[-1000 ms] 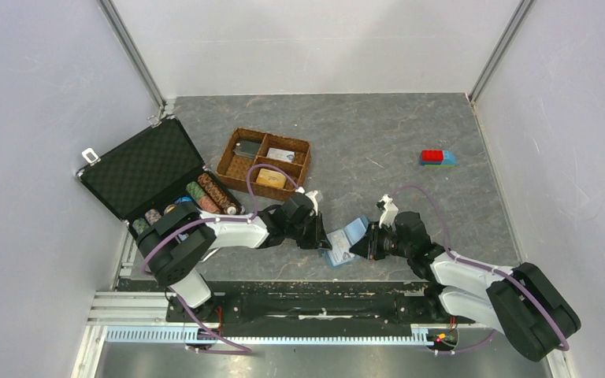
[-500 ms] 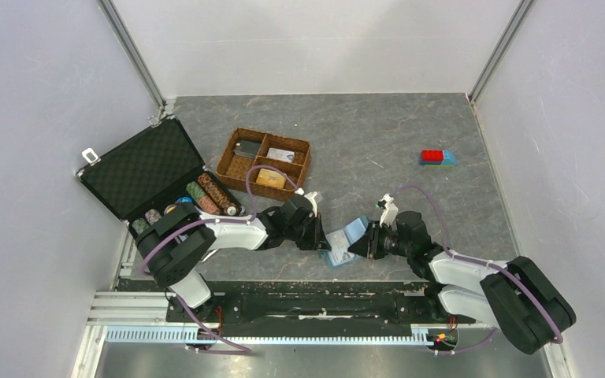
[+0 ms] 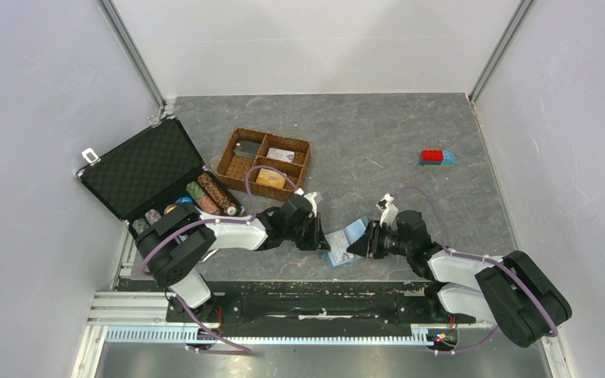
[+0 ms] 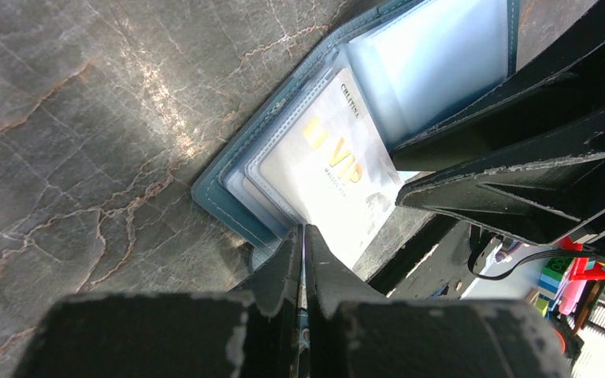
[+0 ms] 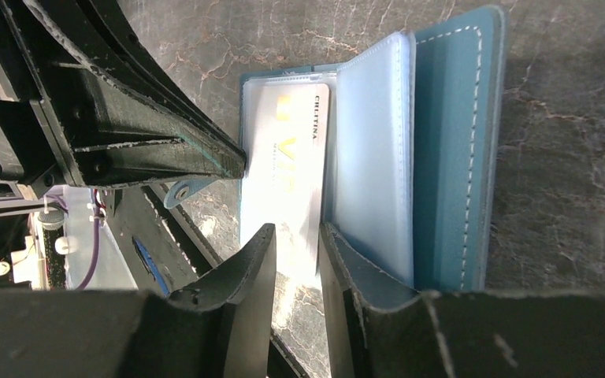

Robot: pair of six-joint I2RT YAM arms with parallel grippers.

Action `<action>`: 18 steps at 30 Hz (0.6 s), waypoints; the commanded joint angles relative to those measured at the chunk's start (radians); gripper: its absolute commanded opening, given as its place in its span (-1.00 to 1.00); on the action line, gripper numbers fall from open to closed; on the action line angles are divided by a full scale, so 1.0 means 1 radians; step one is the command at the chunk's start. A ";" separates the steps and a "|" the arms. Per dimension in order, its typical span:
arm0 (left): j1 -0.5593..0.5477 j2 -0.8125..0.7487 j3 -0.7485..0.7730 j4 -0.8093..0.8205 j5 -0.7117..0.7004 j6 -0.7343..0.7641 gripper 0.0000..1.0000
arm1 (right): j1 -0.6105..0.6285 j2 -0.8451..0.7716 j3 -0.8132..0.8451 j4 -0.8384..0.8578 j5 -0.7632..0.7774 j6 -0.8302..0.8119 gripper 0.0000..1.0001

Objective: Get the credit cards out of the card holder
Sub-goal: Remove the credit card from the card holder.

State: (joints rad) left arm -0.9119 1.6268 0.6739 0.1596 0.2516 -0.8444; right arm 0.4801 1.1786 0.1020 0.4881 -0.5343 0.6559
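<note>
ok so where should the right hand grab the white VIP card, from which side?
Grip the VIP card by its free short end, which pokes out of the card holder on the near side. Come from that side, along the card's length: its other edges sit inside the holder. The left hand pinches the holder's cover, so a straight pull should slide it out.

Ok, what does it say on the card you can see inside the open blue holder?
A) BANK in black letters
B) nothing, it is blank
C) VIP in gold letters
C: the pale card tucked in the open card holder has big gold VIP letters on it, which both wrist views show.
</note>
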 commanded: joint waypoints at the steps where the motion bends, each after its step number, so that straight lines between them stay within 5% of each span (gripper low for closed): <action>1: -0.011 0.010 -0.016 0.012 -0.011 -0.004 -0.85 | 0.004 0.008 0.041 -0.098 0.013 -0.041 -0.39; 18: -0.011 0.020 0.006 0.004 0.006 -0.006 -0.89 | 0.005 0.037 0.106 -0.234 0.048 -0.094 -0.39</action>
State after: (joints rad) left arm -0.9119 1.6268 0.6735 0.1608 0.2535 -0.8444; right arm 0.4824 1.1866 0.1955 0.3111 -0.5076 0.5903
